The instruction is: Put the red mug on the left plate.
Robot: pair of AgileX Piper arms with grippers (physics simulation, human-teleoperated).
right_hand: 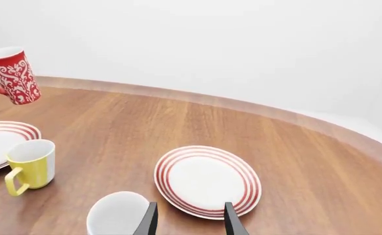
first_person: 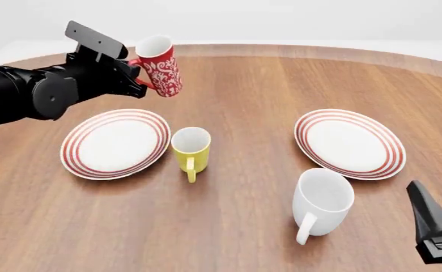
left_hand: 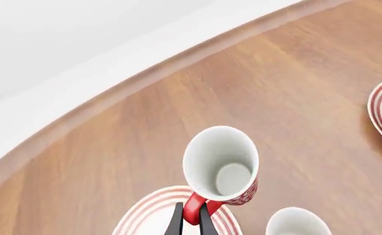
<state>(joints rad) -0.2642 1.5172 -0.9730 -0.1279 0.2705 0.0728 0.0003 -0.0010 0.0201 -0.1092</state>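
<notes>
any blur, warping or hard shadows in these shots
Left wrist view: strong wide-angle warp, the table edge bows and the red mug flares toward the lens. Front view: sharp, even light, only faint soft shadows beside the yellow mug. Right wrist view: sharp, no glare.

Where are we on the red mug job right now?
Done: the left gripper has the red mug by its handle, lifted off the table. In hand: carrying it, tilted, in the air beyond the left plate. Left: bring it over the bare plate, lower and release. The right gripper is open and idle.
</notes>
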